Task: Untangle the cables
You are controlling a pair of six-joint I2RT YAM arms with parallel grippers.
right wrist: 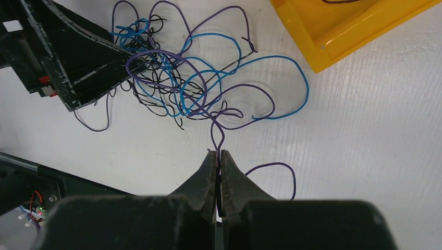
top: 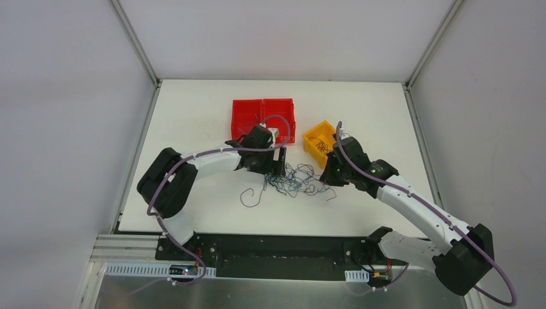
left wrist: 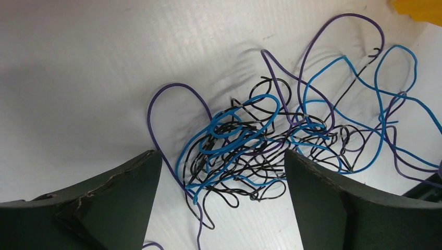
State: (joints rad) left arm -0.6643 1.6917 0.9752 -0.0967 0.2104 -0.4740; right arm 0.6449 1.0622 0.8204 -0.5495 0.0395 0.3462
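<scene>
**Position of the work.** We find the cables (top: pixel 293 183) lying as one loose tangle on the white table (top: pixel 193 129), between the two grippers. In the top view the long axis of the tangle runs left to right, from one gripper to the other. The densest knot, blue and black strands wound together, sits at the left end.

**Left gripper.** The left gripper (left wrist: pixel 220 156) stands with its jaws wide apart and grips nothing. In the left wrist view the dense knot lies directly between and just ahead of the two fingers (left wrist: pixel 120 192), so this arm is the nearer one to the knot.

**Right gripper.** The right gripper (right wrist: pixel 218 154) is closed on a single purple cable (right wrist: pixel 216 133). That strand leads straight away from the fingertips into the right end of the tangle, and its free tail curls out beside the jaws.

**Governing relation.** We judge that the coming move depends on this line. The held strand points along the long axis of the tangle, toward the left gripper, so the two arms face each other across the tangle.

**Surroundings.** A yellow bin (top: pixel 320 143) stands just behind the right gripper, and a few thin wires are visible inside it. A pair of red bins (top: pixel 264 116) stands behind the left gripper.

**Markings.** We can read no brand, label or writing in any view.
</scene>
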